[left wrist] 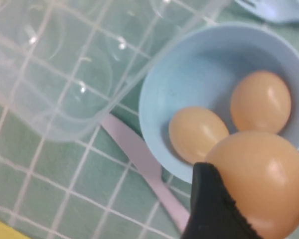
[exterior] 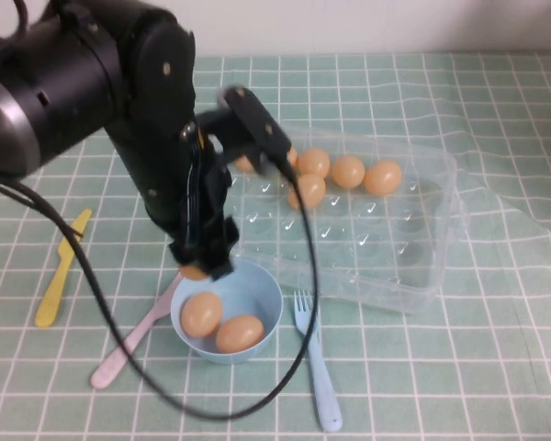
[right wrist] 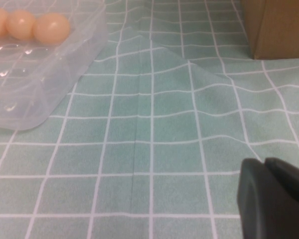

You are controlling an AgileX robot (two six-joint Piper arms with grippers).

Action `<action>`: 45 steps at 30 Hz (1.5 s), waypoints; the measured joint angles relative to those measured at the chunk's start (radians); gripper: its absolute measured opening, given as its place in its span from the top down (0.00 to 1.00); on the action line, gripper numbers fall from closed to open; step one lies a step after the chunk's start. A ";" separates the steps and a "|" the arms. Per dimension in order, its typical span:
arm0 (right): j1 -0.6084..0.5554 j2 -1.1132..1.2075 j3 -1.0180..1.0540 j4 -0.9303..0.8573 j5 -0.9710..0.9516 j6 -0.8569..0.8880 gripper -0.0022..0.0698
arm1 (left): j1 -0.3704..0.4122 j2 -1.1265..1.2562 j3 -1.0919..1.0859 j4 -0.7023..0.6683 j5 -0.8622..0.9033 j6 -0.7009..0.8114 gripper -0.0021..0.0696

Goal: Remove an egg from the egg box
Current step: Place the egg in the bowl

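Hovering over the rim of the blue bowl (exterior: 262, 299), the left gripper (exterior: 200, 268) has its jaws closed around the egg (left wrist: 265, 183), just beside the egg box (exterior: 422, 248). The right gripper (right wrist: 274, 199) hangs near the box, jaws pressed together, empty.

A staged kitchen-style tabletop: a table (exterior: 496, 367) under green checked cloth, set with plastic cutlery (exterior: 317, 367), a blue bowl (exterior: 262, 303), an egg box (exterior: 432, 230) and a cardboard box (right wrist: 279, 27).

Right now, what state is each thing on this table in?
left gripper: shut on an egg, above the bowl's rim
egg: held, lifted
bowl: upright, two eggs inside
egg box: open, a few eggs left
right gripper: shut, empty, off beside the box
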 joint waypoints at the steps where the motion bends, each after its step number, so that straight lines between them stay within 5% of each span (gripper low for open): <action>1: 0.000 0.000 0.000 0.000 0.000 0.000 0.99 | 0.000 0.004 0.014 0.000 0.000 0.082 0.52; 7: 0.000 0.000 0.000 0.000 0.001 0.000 0.99 | 0.000 0.058 0.030 0.000 -0.079 0.459 0.52; 17: 0.000 0.000 0.000 0.000 0.001 0.000 0.99 | 0.000 0.165 0.032 -0.010 -0.163 0.657 0.52; 35: 0.000 0.000 0.000 0.000 0.002 0.000 0.99 | 0.000 0.210 0.032 -0.064 -0.180 0.793 0.52; 45: 0.000 0.000 0.000 0.000 0.002 0.000 0.99 | 0.000 0.213 0.032 -0.071 -0.190 0.791 0.37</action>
